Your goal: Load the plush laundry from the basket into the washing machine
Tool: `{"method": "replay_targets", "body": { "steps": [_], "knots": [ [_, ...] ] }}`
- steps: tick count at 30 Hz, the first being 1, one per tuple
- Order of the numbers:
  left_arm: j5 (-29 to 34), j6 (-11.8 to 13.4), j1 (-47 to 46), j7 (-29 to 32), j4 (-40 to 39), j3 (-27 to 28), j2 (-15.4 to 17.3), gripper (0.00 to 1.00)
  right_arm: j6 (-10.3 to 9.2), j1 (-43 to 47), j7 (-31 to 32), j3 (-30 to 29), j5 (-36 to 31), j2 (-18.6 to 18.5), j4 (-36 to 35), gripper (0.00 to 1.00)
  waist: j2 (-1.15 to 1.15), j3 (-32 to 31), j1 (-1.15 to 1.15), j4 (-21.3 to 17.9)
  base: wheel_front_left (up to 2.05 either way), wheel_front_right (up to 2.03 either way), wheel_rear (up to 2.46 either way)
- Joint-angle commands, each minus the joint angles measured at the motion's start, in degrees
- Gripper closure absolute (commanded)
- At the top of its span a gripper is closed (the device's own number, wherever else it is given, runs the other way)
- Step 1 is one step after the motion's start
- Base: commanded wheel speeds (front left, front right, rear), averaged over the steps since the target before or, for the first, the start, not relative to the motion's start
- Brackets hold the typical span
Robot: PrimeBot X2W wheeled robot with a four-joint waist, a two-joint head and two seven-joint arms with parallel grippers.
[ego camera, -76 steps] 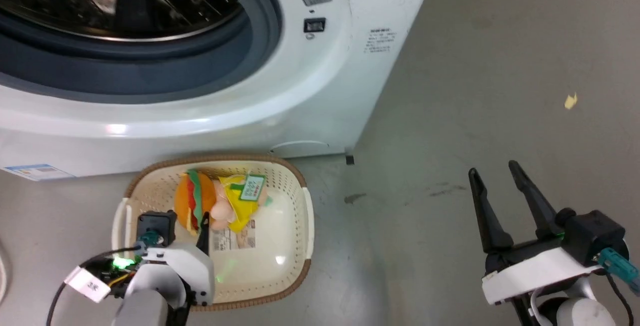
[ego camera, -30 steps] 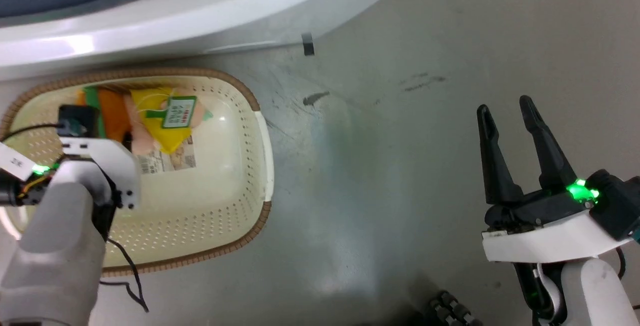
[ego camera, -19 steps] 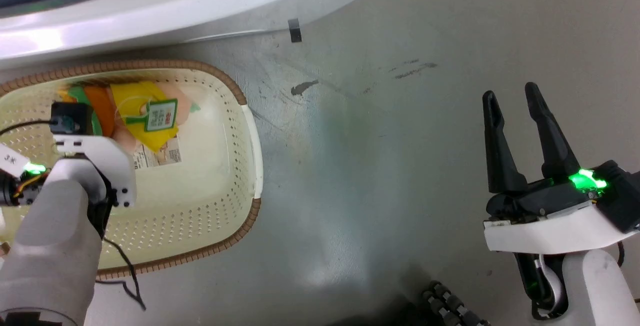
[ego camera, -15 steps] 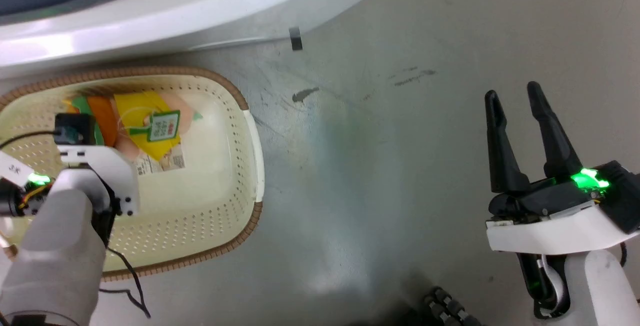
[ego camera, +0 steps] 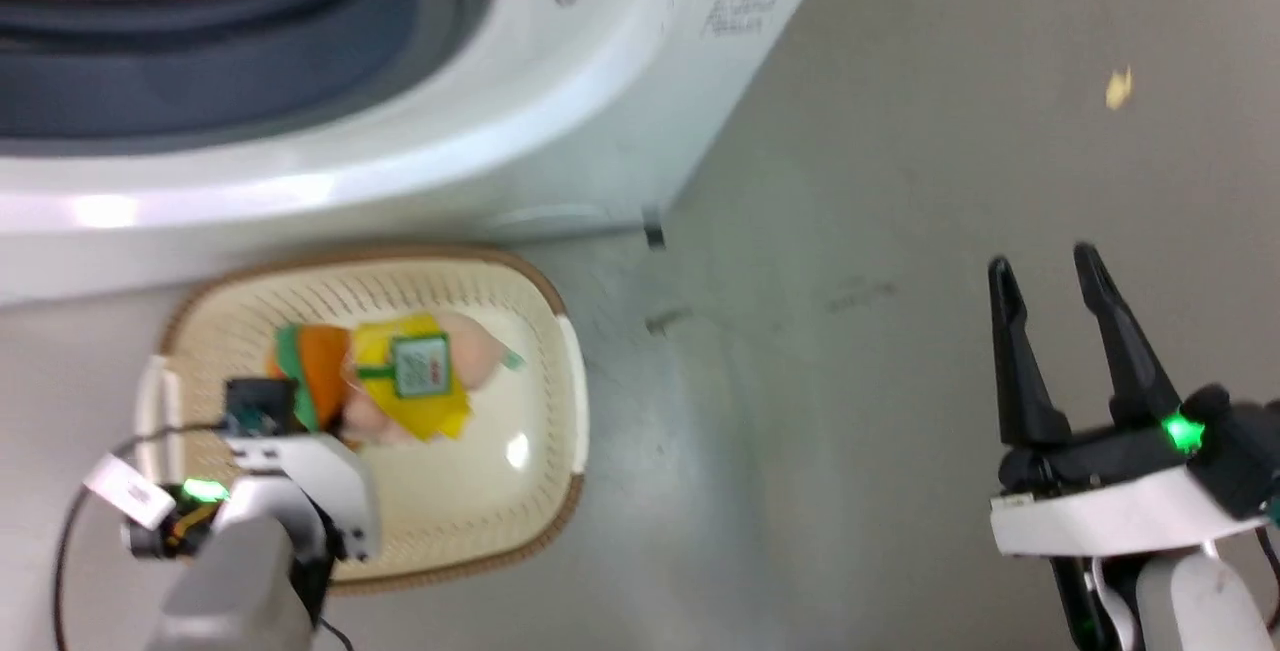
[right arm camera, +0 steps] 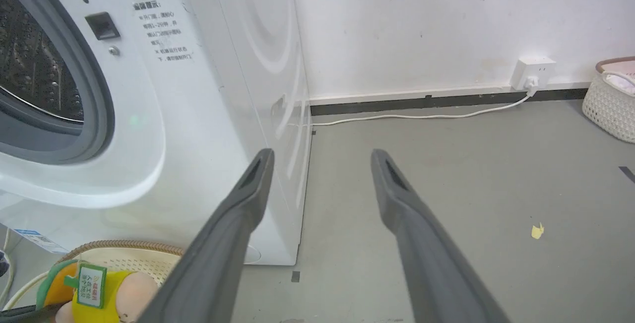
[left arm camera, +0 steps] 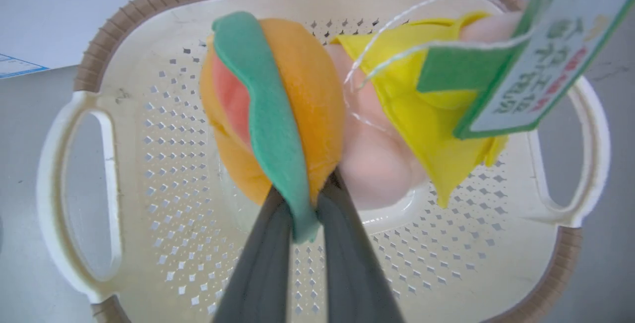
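Two dark fingers (left arm camera: 268, 263) of the left gripper (left arm camera: 302, 199) are all but closed, pinching the green felt layer of the burger in the plush (left arm camera: 297, 114). The plush hangs over the inside of the basket (left arm camera: 124, 40), toward its far left end; whether it clears the bottom I cannot tell. The basket sits just near of the washer (ego camera: 600, 81), whose door opening shows grey seal and steel drum.

A green-edged white tag (left arm camera: 536, 65) on a thread carries red and green characters, too blurred to read. Lines of small print (right arm camera: 163, 30) right of the opening are also illegible, as is a blue-and-white sticker (right arm camera: 30, 238) low on the front.

The right gripper (ego camera: 1040, 266) is spread wide and holds nothing, over bare floor (ego camera: 850, 431) well right of the basket. A yellow scrap (ego camera: 1117, 86) lies farther off.
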Motion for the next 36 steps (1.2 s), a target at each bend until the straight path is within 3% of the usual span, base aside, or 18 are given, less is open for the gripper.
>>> {"method": "replay_targets", "body": {
  "steps": [1,9,21,26,29,32,36],
  "knots": [
    [-0.53,-0.48,1.69,-0.70,-1.20,-0.12,-0.42,1.00,-0.05,1.15,-0.27,-0.32,-0.65,-0.03,0.23,0.00,0.00,-7.07,0.01,3.61,0.00,0.00,0.00],
    [-0.39,0.20,12.33,-1.02,-16.45,1.89,-1.67,1.00,-0.05,5.09,-0.27,-0.82,-2.52,-0.03,0.86,0.00,0.00,-15.17,0.01,6.64,0.00,0.00,0.00],
    [2.29,2.06,22.06,-1.03,-45.23,8.90,-4.81,1.00,-0.05,7.58,-0.27,-2.07,-2.59,-0.03,0.41,0.00,0.00,-16.62,0.01,8.60,0.00,0.00,0.00],
    [4.00,2.79,20.64,-1.03,-56.16,12.08,-5.27,1.00,-0.05,6.62,-0.27,-2.07,-2.41,-0.03,-0.26,0.00,0.00,-13.92,0.01,8.01,0.00,0.00,0.00],
    [4.56,2.88,18.66,-1.04,-58.56,12.72,-4.81,1.00,-0.05,6.07,-0.27,-2.12,-2.27,-0.03,-0.55,0.00,0.00,-12.03,0.01,7.54,0.00,0.00,0.00],
    [4.77,2.84,13.92,-0.33,-59.63,13.47,-3.19,1.00,-0.05,5.05,-0.27,-1.93,-2.04,-0.03,-0.75,0.00,0.00,-8.98,0.01,6.58,0.00,0.00,0.00],
    [5.57,2.70,6.03,5.18,-59.97,14.10,0.69,1.00,-0.05,3.04,-0.27,-1.52,-1.05,-0.03,-1.06,0.00,0.00,-3.93,0.01,4.68,0.00,0.00,0.00]
  ]
}}
